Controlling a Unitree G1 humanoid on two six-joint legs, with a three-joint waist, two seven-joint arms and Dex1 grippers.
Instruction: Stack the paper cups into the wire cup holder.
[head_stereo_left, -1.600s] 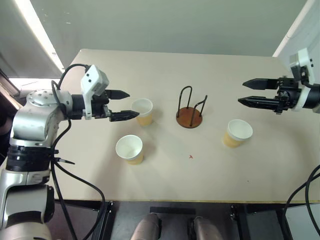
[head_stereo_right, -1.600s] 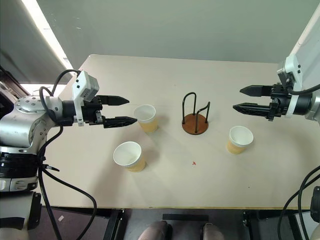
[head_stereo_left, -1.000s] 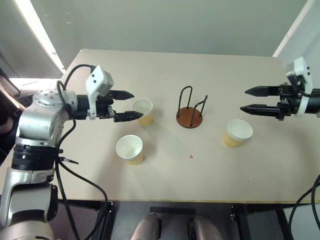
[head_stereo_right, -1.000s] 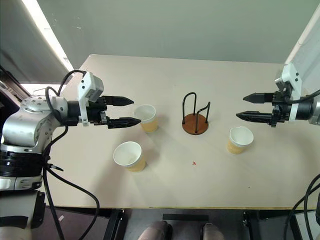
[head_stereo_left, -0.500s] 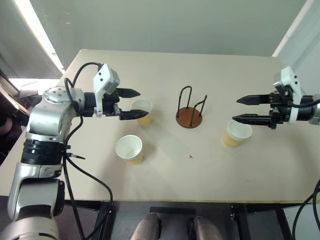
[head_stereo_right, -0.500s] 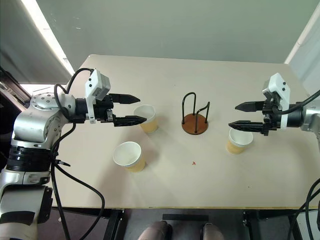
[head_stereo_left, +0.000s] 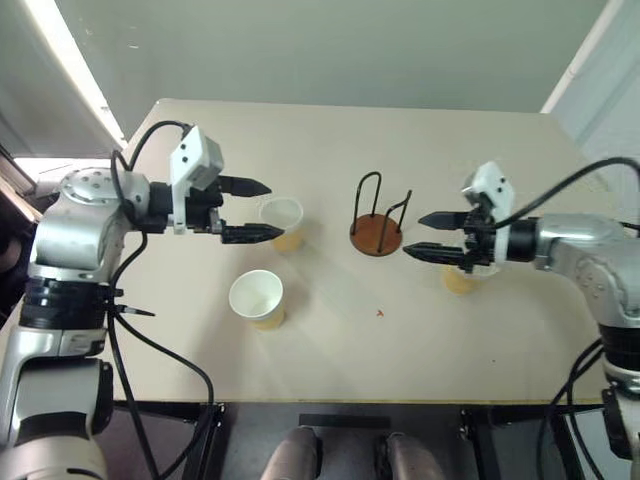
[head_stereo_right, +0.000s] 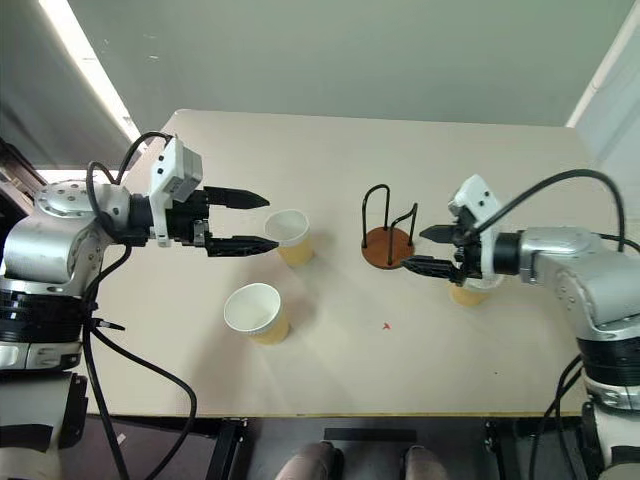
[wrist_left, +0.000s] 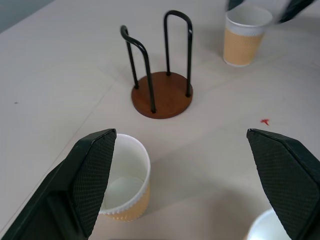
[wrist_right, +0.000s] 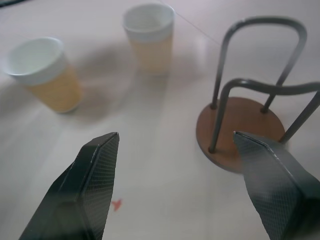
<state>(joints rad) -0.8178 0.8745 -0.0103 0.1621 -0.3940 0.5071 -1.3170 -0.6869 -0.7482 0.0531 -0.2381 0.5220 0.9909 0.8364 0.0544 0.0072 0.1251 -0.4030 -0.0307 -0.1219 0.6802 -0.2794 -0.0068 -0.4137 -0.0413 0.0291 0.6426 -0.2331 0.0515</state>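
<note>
Cups number three, all upright on the counter (head_stereo_left: 330, 130) with nothing inside the two whose insides show. One cup (head_stereo_left: 283, 222) stands left of centre, about midway between the far and near edges. A second cup (head_stereo_left: 256, 298) stands nearer the near edge, just left of the first and apart from it. The third cup (head_stereo_left: 460, 279) sits right of centre, mostly hidden in the head views behind the right arm; its inside I cannot make out from there, though the left wrist view shows it standing with its rim up.

One holder (head_stereo_left: 377, 221) stands near the middle of the counter, between the first and third cups and touching neither. Its brown disc base carries two black wire loops, and no cup is in it.

There are two end effectors. The left end effector (head_stereo_left: 253, 211) hovers just left of the first cup, fingers spread wide, one fingertip reaching close to the cup's rim, holding nothing. The right end effector (head_stereo_left: 421, 236) is over the third cup, its fingers parted and empty, tips pointing at the holder and stopping just short of its base.

Open counter lies along the whole far edge, across the near right corner and between the holder and the near edge, where only a small red mark (head_stereo_left: 380, 313) shows.
</note>
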